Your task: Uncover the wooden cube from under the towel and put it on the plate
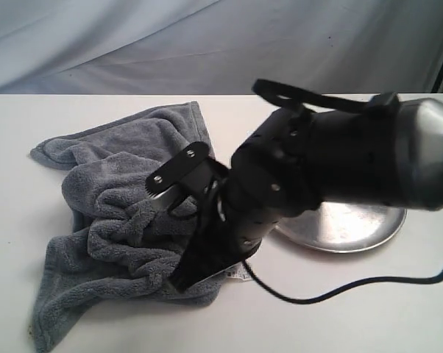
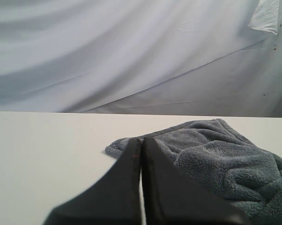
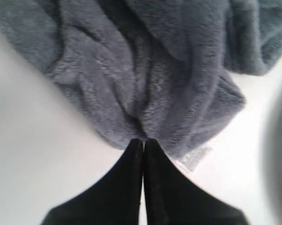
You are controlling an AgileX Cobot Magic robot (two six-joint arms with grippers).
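Observation:
The dark grey towel lies bunched up on the white table, left of the silver plate. The wooden cube is hidden. My right gripper reaches across the towel's near edge, and its jaws are shut on nothing, above the towel. The white tag lies just beside them. My left gripper is shut and empty, hovering over the table by a far corner of the towel. The exterior view does not show it.
The right arm's bulky black wrist hangs over the plate and hides much of it. A black cable trails across the table in front. A grey cloth backdrop rises behind the table's far edge.

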